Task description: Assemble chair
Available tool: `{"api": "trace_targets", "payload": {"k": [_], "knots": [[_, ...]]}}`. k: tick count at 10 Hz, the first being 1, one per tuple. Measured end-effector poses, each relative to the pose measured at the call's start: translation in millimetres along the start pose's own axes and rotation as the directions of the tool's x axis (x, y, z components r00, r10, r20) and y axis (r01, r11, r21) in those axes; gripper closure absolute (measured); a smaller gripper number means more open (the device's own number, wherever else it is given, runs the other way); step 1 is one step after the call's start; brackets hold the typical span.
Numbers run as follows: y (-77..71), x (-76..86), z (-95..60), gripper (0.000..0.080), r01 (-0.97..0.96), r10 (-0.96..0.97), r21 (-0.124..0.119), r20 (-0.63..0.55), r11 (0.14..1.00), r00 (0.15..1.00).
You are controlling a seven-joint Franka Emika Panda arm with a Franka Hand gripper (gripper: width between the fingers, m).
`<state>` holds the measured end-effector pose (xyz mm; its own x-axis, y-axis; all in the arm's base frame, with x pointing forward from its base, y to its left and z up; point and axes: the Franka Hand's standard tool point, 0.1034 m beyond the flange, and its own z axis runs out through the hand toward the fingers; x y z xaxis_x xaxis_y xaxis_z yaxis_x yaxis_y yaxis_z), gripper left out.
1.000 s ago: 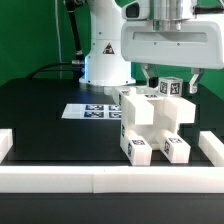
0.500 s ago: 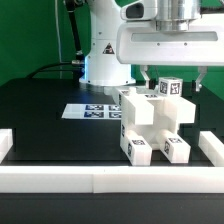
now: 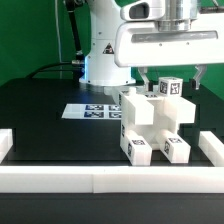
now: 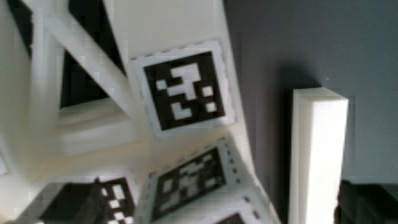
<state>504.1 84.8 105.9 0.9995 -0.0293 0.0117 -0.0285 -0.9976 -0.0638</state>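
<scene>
The chair point(image 3: 152, 124) was seen standing on the black table point(image 3: 40, 125), just behind the long white border wall point(image 3: 110, 180) that ran along the table's near edge. It was taken as the landmark for everything else. Its blocky white parts carried black-and-white tags, and how those parts were joined could not be made out from the exterior view, since the pieces overlapped one another.

The gripper point(image 3: 170, 78) was held just above the chair's upper part, its jaws spread wide, one finger point(image 3: 143, 80) toward the exterior view's left of the topmost tagged block and the other toward the right. Nothing was gripped between them (the fingertips appeared to stand clear of the plastic, though the closeness made contact hard to rule out). The gripper's upper body was cut off by the frame's top edge.

Behind the chair, toward the exterior view's left, the marker board point(image 3: 92, 111) lay flat on the table, partly hidden by the chair. The arm's white base point(image 3: 103, 55) stood farther behind.

In the wrist view the chair point(image 4: 178, 95) was seen very close and blurred, with one tag clear and two others cropped. A separate white bar point(image 4: 317, 150) lay beside it; which piece it was could not be told.
</scene>
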Motion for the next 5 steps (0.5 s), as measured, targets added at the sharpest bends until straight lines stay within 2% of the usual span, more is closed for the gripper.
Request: {"api": "trace_targets", "payload": {"k": [2, 5], "knots": [[0.4, -0.2, 0.3, 0.015, 0.105, -0.105, -0.003, 0.001, 0.994, 0.994], [0.8, 0.8, -0.4, 0.053, 0.1, -0.1, -0.004, -0.002, 0.995, 0.995]]}}
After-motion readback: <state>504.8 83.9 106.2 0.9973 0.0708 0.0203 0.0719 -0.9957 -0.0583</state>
